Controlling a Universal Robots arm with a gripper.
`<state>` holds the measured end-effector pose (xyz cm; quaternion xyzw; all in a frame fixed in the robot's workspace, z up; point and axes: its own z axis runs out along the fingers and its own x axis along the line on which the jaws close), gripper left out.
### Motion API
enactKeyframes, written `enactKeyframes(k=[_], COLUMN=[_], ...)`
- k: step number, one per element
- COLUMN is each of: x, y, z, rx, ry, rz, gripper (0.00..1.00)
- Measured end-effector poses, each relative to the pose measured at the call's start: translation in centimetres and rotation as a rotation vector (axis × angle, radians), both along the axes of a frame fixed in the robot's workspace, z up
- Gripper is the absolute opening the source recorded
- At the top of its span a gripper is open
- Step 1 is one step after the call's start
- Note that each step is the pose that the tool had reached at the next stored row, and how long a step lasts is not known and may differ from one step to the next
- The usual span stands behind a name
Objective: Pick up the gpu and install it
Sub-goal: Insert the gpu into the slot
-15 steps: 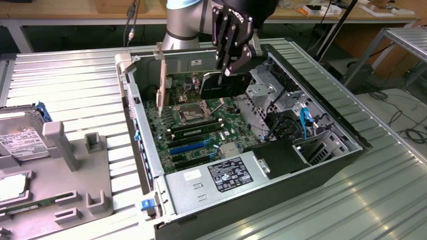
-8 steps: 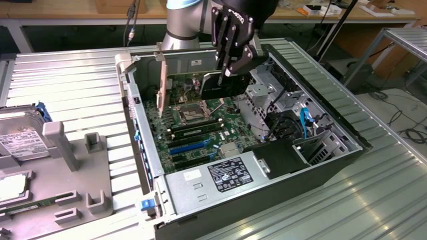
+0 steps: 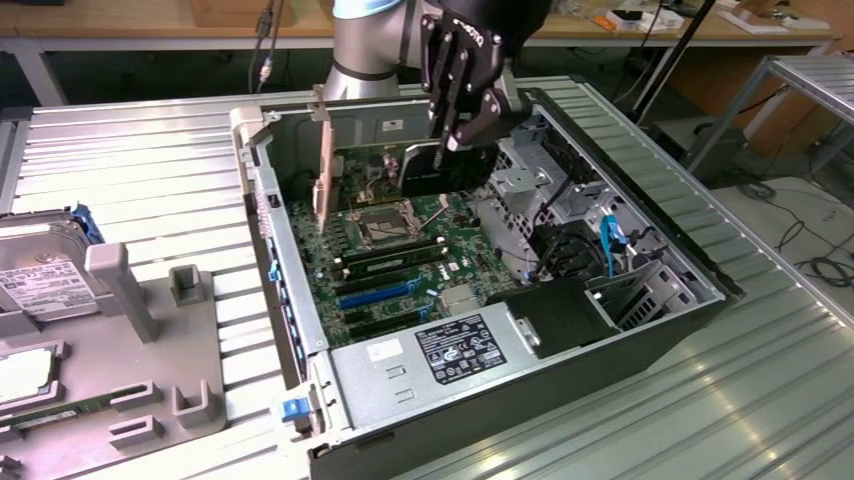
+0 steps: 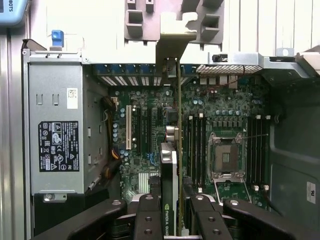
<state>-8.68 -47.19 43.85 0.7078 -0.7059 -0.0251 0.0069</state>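
Ribbed metal bench [image 3: 147,170], gpu [image 4: 169,200] over motherboard [image 4: 142,167]

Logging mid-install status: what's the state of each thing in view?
tool, opening around the gpu
gpu, on edge inside the case, over the motherboard
case, lying on its side, open
CPU socket, bare, no cooler
hard drive, lying flat outside the case

Downward-pointing hand [image 3: 467,135], fingers [image 4: 147,220] apparently opening.
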Motion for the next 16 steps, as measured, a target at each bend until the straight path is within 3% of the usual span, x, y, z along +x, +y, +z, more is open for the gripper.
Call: enactKeyframes(k=[4, 16], x=[0.1, 0.1], y=[0.6, 1.38], z=[-0.11, -0.44], rx=[-0.0001, 0.0], ry=[-0.0006, -0.0038], rz=[0.0, 0.0], gripper=[0.27, 0.27])
